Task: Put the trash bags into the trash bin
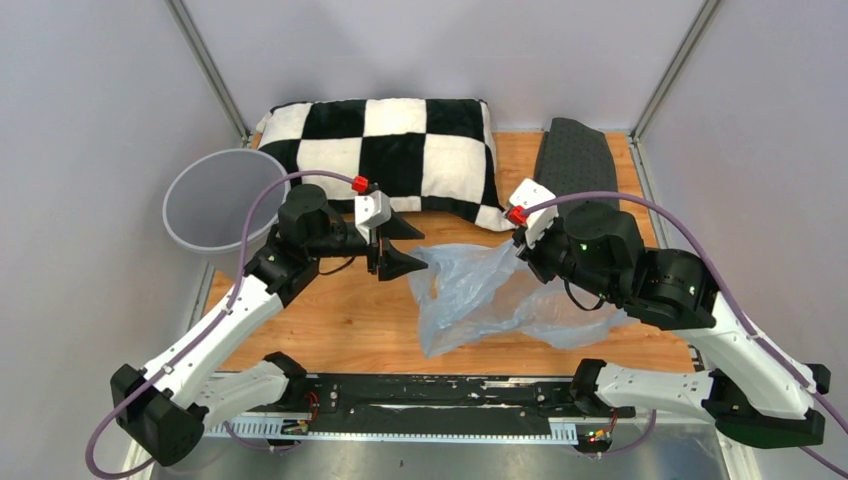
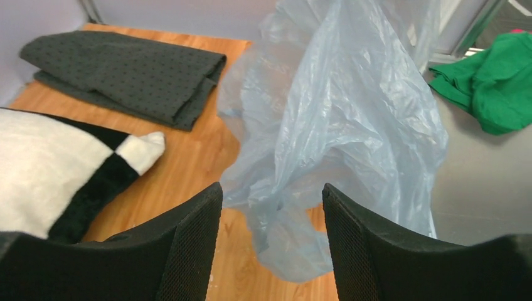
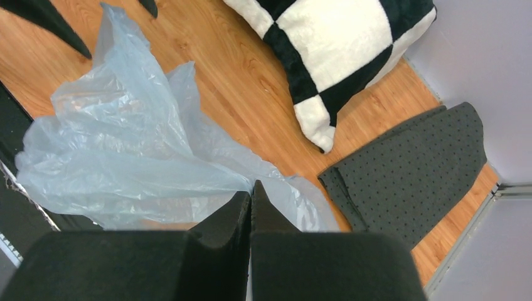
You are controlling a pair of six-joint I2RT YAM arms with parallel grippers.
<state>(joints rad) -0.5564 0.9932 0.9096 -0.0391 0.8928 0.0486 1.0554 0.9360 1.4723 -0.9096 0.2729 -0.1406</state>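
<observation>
The trash bag hangs crumpled above the wooden table, right of centre, held up by one edge. The right gripper has its jaws pressed together on that raised edge, thin film showing on both sides of the fingertips. The left gripper faces the bag from the left with its jaws spread and nothing between them; the bag hangs just beyond its tips. Any lettering on the pale blue plastic is too faint to read.

The trash bin stands upright at the table's far left, well apart from the bag. A black-and-white checkered pillow lies along the far edge, and a folded dark grey dotted mat lies to its right. A green cloth lies off the table.
</observation>
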